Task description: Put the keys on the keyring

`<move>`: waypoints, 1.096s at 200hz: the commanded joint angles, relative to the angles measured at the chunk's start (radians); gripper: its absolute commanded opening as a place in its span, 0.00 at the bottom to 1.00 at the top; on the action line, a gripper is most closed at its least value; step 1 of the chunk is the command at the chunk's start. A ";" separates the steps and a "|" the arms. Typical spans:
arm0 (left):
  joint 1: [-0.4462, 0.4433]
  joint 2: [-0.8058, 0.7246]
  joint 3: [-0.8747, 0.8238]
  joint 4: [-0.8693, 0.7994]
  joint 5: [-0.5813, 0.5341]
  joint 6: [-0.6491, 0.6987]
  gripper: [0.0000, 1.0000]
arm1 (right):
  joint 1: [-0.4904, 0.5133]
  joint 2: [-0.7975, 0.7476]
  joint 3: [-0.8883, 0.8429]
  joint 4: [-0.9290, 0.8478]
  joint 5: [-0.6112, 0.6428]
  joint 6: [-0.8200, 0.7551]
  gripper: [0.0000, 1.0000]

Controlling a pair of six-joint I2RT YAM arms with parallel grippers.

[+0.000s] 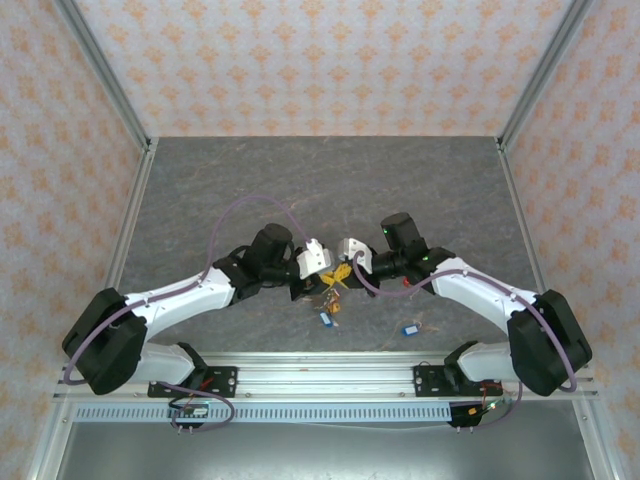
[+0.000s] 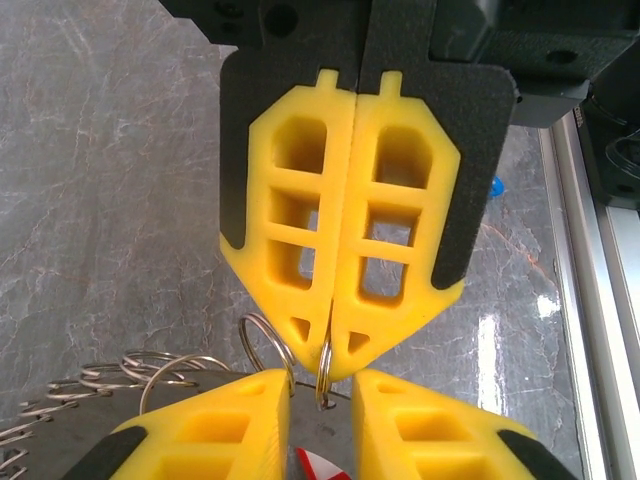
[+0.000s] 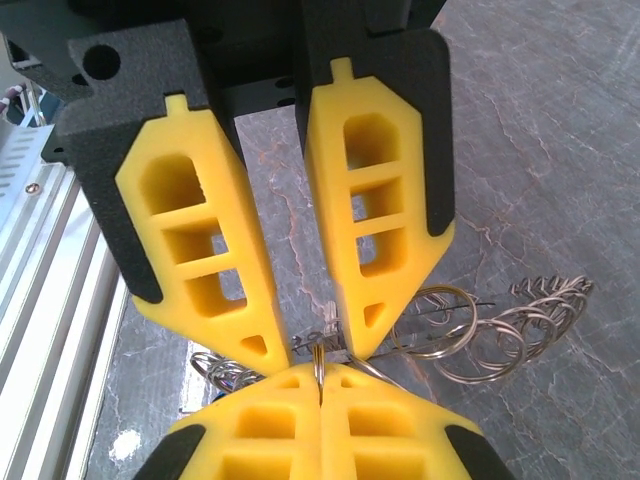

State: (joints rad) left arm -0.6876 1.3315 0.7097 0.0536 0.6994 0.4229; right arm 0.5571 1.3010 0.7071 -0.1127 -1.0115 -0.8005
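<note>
My right gripper (image 3: 320, 380) is shut on a small silver split ring (image 3: 319, 362), seen edge-on at its tips. In the left wrist view that ring (image 2: 325, 385) hangs from the right gripper (image 2: 331, 362). My left gripper (image 2: 320, 392) faces it tip to tip and is open. A grey flat piece of the keyring (image 2: 318, 428) and a red-and-white tag (image 2: 326, 466) lie in its gap. Wire loops (image 3: 500, 335) fan out along the keyring's rim. From above, both grippers meet at mid-table (image 1: 335, 275). One blue-tagged key lies on the table nearby.
The grey marbled table (image 1: 320, 190) stretches behind the arms. An aluminium rail (image 1: 320, 375) runs along the near edge, close to the loose key. Patterned walls and metal posts (image 1: 110, 90) close in the sides and back.
</note>
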 commanded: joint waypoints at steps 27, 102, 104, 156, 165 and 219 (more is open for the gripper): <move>-0.014 0.022 0.035 -0.063 -0.060 0.062 0.18 | -0.001 -0.011 0.034 0.028 -0.055 0.000 0.00; -0.018 0.029 0.040 -0.084 -0.078 0.074 0.17 | -0.001 -0.019 0.035 0.025 -0.077 0.009 0.00; -0.018 0.028 0.039 -0.083 -0.077 0.074 0.17 | 0.000 -0.019 0.035 0.026 -0.078 0.010 0.00; -0.020 0.032 0.053 -0.085 -0.072 0.070 0.17 | -0.001 -0.019 0.029 0.064 -0.085 0.038 0.00; -0.021 0.032 0.053 -0.078 -0.072 0.064 0.18 | -0.001 -0.017 0.029 0.063 -0.089 0.041 0.00; -0.026 0.018 0.038 -0.032 -0.072 0.041 0.00 | -0.001 -0.012 0.031 0.054 -0.086 0.049 0.00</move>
State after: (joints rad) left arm -0.7010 1.3556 0.7433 -0.0101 0.6460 0.4706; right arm 0.5526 1.3006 0.7071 -0.1192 -1.0180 -0.7563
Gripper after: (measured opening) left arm 0.047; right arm 0.043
